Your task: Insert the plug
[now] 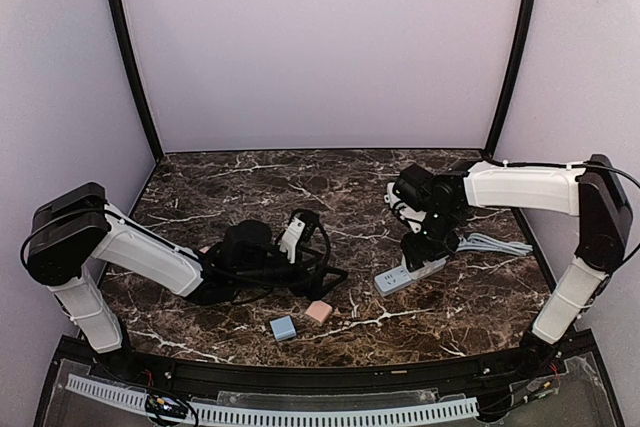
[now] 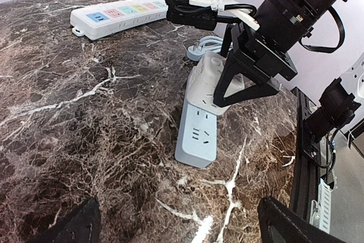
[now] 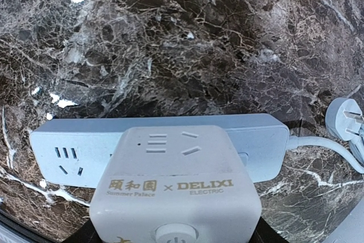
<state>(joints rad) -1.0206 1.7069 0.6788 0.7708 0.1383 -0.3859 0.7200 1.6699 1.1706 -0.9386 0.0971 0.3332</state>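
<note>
A white cube plug [image 3: 173, 186] with gold lettering is clamped in my right gripper [image 3: 173, 223], whose jaws are shut on its sides. It hangs directly over the middle of a pale blue power strip [image 3: 62, 155] lying flat on the marble; its prongs are hidden beneath it. From the side, the plug [image 2: 206, 81] looks slightly tilted and right at the top of the strip [image 2: 196, 140], under the right gripper [image 2: 247, 81]. My left gripper [image 2: 179, 229] is wide open and empty, low over the table, short of the strip's near end. From above, the strip [image 1: 395, 278] lies below the right gripper [image 1: 425, 247].
A white strip with coloured sockets [image 2: 119, 15] lies farther back. The blue strip's own cord and plug [image 3: 344, 119] rest to its right. A pink block [image 1: 320, 312] and a blue block [image 1: 283, 327] sit near the front edge, close to the left gripper [image 1: 318, 269].
</note>
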